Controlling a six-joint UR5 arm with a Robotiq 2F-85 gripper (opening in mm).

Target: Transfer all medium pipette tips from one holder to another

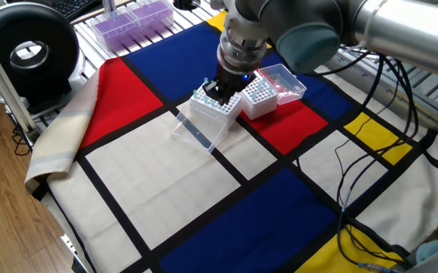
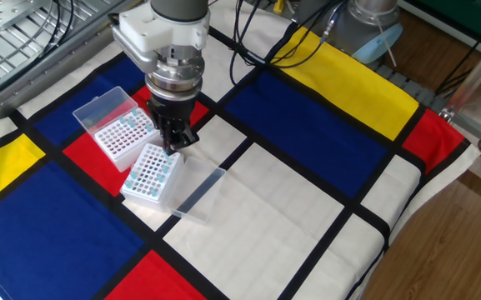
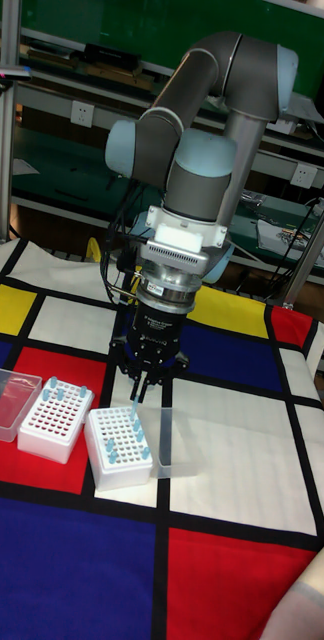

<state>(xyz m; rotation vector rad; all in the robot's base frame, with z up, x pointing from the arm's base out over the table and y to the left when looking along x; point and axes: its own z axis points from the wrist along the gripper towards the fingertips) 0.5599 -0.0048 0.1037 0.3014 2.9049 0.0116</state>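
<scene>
Two white racks stand on the checked cloth. The nearer rack (image 1: 212, 108) (image 2: 150, 173) (image 3: 120, 447) carries several medium pipette tips (image 3: 134, 432) with light-blue tops. The second rack (image 1: 258, 97) (image 2: 123, 137) (image 3: 54, 420) has its clear lid (image 3: 7, 402) hinged open and holds a few blue-topped tips (image 3: 52, 385). My gripper (image 1: 217, 95) (image 2: 173, 148) (image 3: 142, 392) points straight down over the nearer rack's far edge. Its fingers are shut on a slender pipette tip (image 3: 134, 395) that hangs just above that rack.
A loose clear lid (image 1: 196, 130) (image 2: 200, 193) leans off the nearer rack onto the white square. Purple-filled boxes (image 1: 131, 19) and a black round device (image 1: 27, 49) sit at the back left. Cables (image 1: 370, 174) trail over the cloth on the right.
</scene>
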